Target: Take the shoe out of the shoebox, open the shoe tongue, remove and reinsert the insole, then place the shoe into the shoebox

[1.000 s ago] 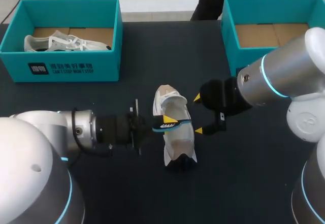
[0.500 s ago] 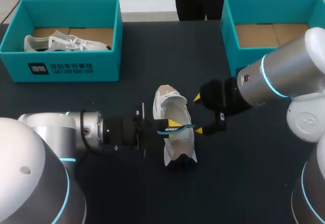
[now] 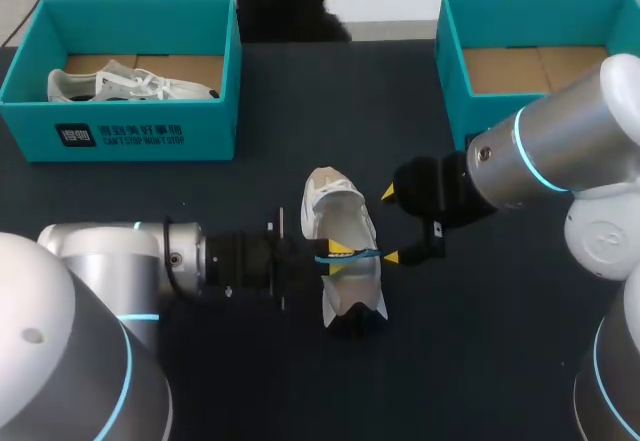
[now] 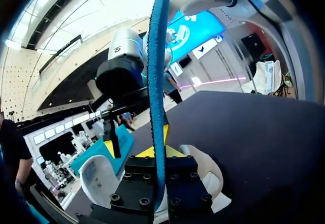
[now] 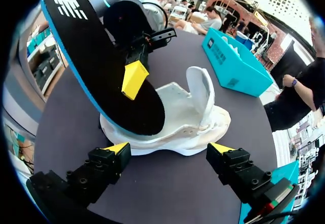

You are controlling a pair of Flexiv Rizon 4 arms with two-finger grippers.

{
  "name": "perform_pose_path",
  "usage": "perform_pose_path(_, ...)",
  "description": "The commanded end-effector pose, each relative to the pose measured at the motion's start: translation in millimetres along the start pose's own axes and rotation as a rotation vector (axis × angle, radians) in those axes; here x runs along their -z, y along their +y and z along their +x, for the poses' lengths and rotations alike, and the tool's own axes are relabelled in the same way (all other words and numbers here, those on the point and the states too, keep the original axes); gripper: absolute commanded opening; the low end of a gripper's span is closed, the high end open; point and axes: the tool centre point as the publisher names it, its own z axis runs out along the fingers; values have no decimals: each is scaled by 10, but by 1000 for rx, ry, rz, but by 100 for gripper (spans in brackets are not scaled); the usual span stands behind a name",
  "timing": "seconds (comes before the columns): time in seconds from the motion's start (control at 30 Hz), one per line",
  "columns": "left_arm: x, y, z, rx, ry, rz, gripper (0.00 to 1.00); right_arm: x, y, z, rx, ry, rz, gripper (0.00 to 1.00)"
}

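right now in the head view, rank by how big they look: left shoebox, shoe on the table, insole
1. left shoebox
2. shoe on the table
3. insole, edge-on here, just a thin strip

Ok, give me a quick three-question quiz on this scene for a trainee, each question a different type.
1. Short answer: what does the white shoe near the two hands rest on?
2. Multiple choice: what does the left hand grip? A: a lace. B: the insole. C: a sock.
3. True or false: the right hand is open.

Key: 1, the table. 2, B. 3, true.
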Motion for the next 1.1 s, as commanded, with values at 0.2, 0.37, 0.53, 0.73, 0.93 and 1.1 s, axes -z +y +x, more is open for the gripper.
perform_pose_path(0.2,-62,130,-30,-59,20,-25,0,2,-4,15,0,-2,-2,100)
perform_pose_path(0.37,-82,272,-76,-96,29,-32,0,2,-4,15,0,-2,-2,100)
perform_pose_path(0.53,-95,384,-60,-106,41,-45,0,2,-4,15,0,-2,-2,100)
perform_pose_path(0.73,-108,568,-84,-124,42,-72,0,2,-4,15,0,-2,-2,100)
perform_pose_path(0.93,-165,765,-114,-118,29,-79,0,2,-4,15,0,-2,-2,100)
perform_pose_path(1.1,-176,683,-118,-117,28,-78,0,2,-4,15,0,-2,-2,100)
